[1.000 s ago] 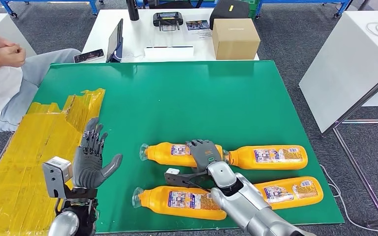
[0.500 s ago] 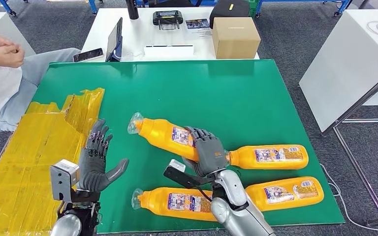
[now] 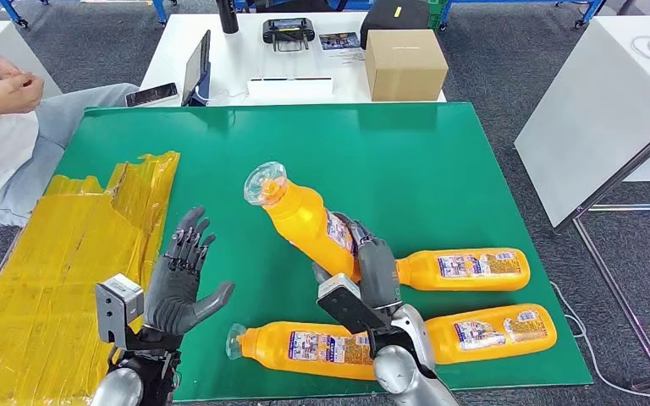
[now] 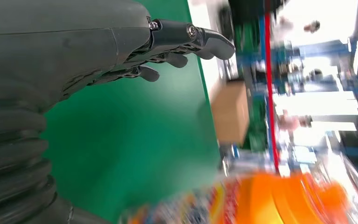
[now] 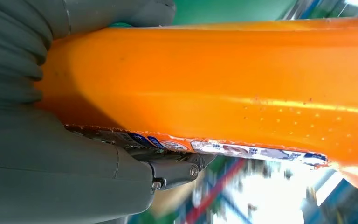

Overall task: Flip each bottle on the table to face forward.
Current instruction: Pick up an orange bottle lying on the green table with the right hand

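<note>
The right hand (image 3: 371, 266) grips an orange bottle (image 3: 305, 216) around its lower body, fingers wrapped over the label, and holds it raised off the green surface (image 3: 406, 161), tilted with its clear cap pointing up and away to the left. In the right wrist view the same bottle (image 5: 214, 79) lies against the palm, with a strip of blue, white and red label along its edge; the print there is too small and too blurred to read. Three more orange bottles lie on their sides on the surface: one just to the right of the held bottle (image 3: 461, 269), its label face up; one at the near edge to the left (image 3: 305, 347), cap pointing left; and one at the near right (image 3: 491, 330). All three labels are white and blue with small print that cannot be read from the head view. The left hand (image 3: 178, 283) hovers over the near left part of the surface with its fingers spread and its palm empty, near the edge of a yellow taped area (image 3: 59, 254). Beyond the green surface stands a white table (image 3: 228, 59) carrying a brown cardboard box (image 3: 404, 65), a phone (image 3: 153, 96) and a tablet (image 3: 198, 68). A seated person (image 3: 0, 127) is at the far left.
</note>
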### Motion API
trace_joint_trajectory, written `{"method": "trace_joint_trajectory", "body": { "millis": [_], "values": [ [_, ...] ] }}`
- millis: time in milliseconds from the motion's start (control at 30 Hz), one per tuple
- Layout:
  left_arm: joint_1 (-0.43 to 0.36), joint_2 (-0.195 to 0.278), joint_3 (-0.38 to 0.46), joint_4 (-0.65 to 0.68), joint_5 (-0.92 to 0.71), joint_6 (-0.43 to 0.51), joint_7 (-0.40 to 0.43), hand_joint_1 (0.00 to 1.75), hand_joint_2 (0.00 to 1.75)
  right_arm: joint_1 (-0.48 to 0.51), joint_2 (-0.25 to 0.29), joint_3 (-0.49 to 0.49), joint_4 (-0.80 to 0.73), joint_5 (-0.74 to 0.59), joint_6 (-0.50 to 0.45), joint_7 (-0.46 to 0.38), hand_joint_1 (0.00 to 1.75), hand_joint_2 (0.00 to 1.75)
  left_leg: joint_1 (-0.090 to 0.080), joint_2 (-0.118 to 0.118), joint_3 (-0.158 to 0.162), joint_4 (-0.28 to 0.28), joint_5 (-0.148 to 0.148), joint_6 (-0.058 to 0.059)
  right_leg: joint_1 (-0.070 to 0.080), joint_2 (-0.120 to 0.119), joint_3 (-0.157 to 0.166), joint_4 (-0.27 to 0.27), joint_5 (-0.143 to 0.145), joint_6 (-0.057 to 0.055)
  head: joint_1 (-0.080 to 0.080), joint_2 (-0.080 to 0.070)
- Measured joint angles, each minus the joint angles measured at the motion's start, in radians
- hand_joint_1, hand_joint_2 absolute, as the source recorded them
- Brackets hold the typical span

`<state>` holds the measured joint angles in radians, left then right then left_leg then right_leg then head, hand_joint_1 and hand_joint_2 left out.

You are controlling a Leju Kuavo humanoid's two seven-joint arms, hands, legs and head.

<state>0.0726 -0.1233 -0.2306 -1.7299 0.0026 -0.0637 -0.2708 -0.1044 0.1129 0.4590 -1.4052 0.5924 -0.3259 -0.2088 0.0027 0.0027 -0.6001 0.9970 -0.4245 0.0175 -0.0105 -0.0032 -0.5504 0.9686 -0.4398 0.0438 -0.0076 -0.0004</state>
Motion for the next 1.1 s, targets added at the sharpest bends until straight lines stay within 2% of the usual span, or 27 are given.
{"method": "trace_joint_trajectory", "body": {
  "millis": [133,500,633,767,1100],
  "values": [
    [-0.023,0.014,-0.029,0.001,0.078,-0.078,0.011,0.0,1.75,0.001,0.01,0.0,0.002,-0.092,0.096,-0.05,1.75,1.75,0.0,0.0,0.0,0.0,0.0,0.0,0.0,0.0,0.0,0.0,0.0,0.0,0.0,0.0],
    [-0.043,0.036,-0.06,0.003,0.098,-0.096,0.015,0.0,1.75,0.0,0.022,0.0,0.015,-0.106,0.115,-0.058,1.75,1.75,0.0,0.0,0.0,0.0,0.0,0.0,0.0,0.0,0.0,0.0,0.0,0.0,0.0,0.0],
    [-0.044,0.042,-0.067,0.003,0.159,-0.152,0.015,0.0,1.75,-0.002,0.023,0.006,0.023,-0.125,0.156,-0.074,1.75,1.75,0.0,0.0,0.0,0.0,0.0,0.0,0.0,0.0,0.0,0.0,0.0,0.0,0.0,0.0],
    [-0.053,0.049,-0.084,0.004,0.205,-0.195,0.015,0.0,1.75,-0.009,0.034,0.032,0.046,-0.171,0.222,-0.092,1.75,1.75,0.0,0.0,0.0,0.0,0.0,0.0,0.0,0.0,0.0,0.0,0.0,0.0,0.0,0.0],
    [-0.077,0.053,-0.103,0.034,0.205,-0.189,0.015,0.0,1.75,-0.042,0.049,0.131,0.08,-0.18,0.274,-0.106,1.75,1.75,0.0,0.0,0.0,0.0,0.0,0.0,0.0,0.0,0.0,0.0,0.0,0.0,0.0,0.0]
  ]
}}
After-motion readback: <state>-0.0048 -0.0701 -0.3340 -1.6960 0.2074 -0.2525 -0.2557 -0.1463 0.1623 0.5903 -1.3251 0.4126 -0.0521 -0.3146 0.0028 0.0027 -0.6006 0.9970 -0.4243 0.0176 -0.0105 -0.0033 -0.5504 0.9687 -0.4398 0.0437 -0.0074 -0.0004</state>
